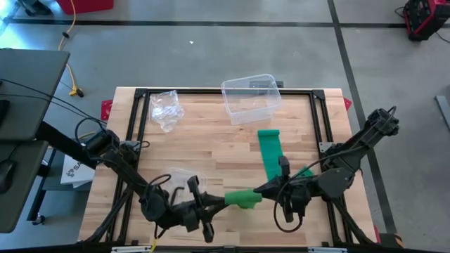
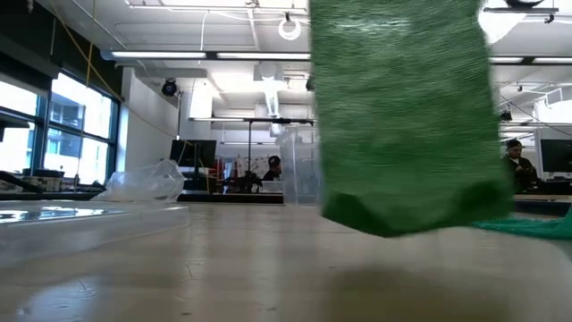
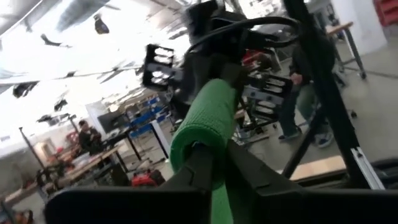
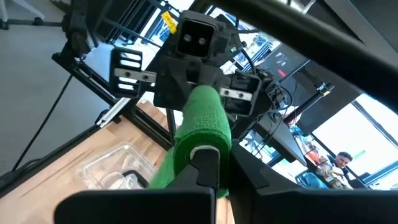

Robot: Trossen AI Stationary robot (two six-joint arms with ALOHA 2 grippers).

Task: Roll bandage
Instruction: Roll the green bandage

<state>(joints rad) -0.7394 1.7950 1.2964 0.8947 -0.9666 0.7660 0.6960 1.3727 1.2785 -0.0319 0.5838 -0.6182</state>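
The green bandage roll [image 1: 244, 199] hangs lifted off the desk [image 1: 211, 151] near its front edge, pinched at one end by the left gripper [image 1: 219, 202] and at the other by the right gripper [image 1: 266, 190], both clamped on it. Part of it is wound; a flat green tail [image 1: 269, 151] hangs down, so some rolling looks left. No writing or brand is readable.

A wooden table [image 1: 211, 151] with a black frame carries a clear plastic box [image 1: 250, 98] at twelve o'clock, a crumpled plastic bag [image 1: 166, 108] at ten, a clear lid [image 1: 181, 180] at seven, and a green bandage strip [image 1: 270, 151] at three.
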